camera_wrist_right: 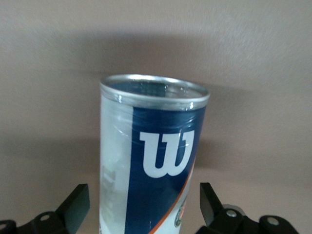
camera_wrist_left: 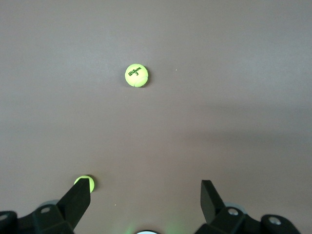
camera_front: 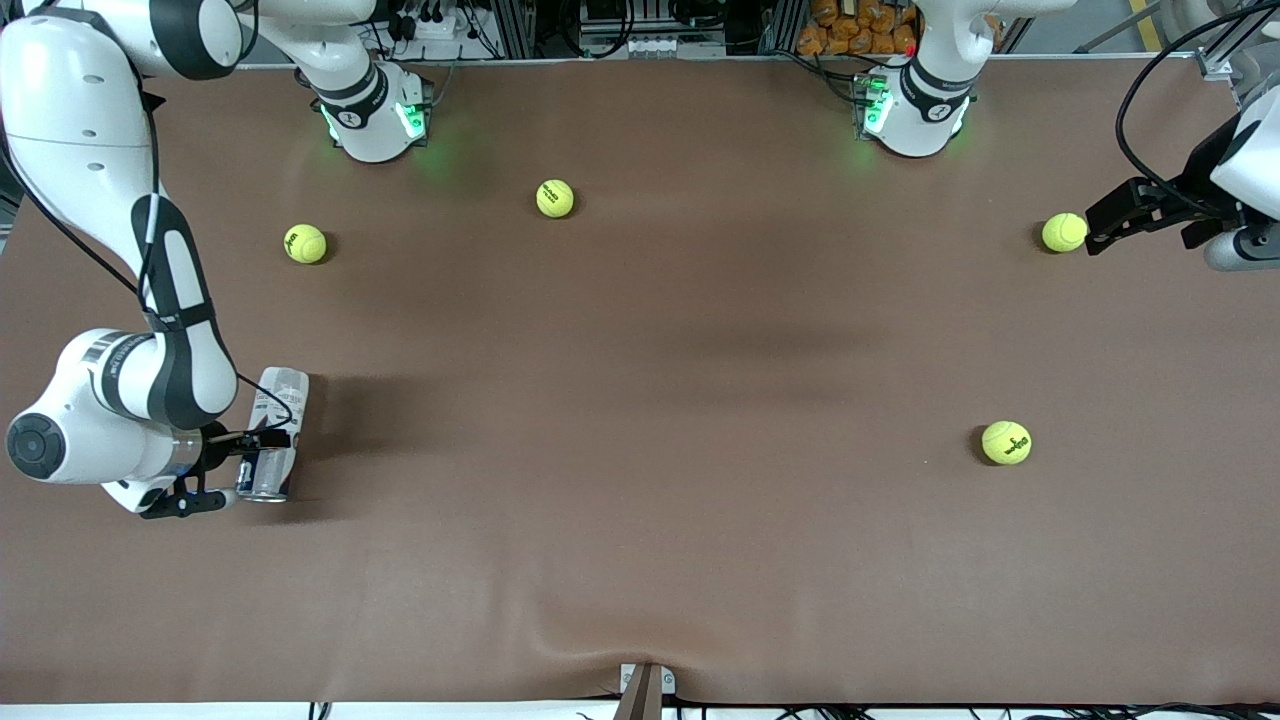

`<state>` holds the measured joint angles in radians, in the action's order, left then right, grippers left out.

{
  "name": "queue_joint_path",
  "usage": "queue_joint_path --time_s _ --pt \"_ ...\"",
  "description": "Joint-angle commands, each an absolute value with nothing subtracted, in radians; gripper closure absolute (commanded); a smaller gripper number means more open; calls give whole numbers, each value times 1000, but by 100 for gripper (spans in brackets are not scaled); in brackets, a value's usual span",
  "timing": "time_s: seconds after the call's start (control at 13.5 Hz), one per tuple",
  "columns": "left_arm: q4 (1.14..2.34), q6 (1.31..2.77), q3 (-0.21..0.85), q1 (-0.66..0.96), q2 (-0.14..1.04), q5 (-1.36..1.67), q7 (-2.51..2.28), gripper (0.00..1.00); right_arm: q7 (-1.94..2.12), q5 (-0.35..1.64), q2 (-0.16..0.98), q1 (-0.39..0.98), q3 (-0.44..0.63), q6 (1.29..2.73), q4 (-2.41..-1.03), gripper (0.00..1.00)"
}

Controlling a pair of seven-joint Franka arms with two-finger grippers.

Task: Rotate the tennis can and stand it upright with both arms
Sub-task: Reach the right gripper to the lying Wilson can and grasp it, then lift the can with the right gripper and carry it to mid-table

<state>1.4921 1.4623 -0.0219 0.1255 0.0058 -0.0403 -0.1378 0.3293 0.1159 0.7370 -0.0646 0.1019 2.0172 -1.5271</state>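
Brown mat [camera_front: 640,520] is seen to cover the table out to its edges. Taking the tennis can [camera_front: 274,434] as landmark: it lies on its side toward the right arm's end of the table, silver rim [camera_front: 262,492] turned toward the front camera. The right gripper [camera_front: 228,466] is set about the can near that rim end, fingers [camera_wrist_right: 74,205] spread wide on either side of the label, apart from it. One tennis ball [camera_front: 305,243] is noted farther from the camera than the can; a second ball [camera_front: 555,198] lies farther still, near the middle of the far side. A broad bare stretch of mat runs from the can to a third ball [camera_front: 1006,442]. The left gripper [camera_front: 1110,222] hangs wide open over the mat just beside a fourth ball [camera_front: 1064,232], well apart from the can; that arm waits.
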Motion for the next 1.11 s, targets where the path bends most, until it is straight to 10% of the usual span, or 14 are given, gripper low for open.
queue_joint_path --time_s 0.0,1.04 --pt "1497 1451 -12 123 6 -20 -120 0 377 137 756 -87 95 1990 -1522 0" --pt "1509 1448 -3 115 2 -20 -120 0 468 133 769 -101 95 1988 -1520 0"
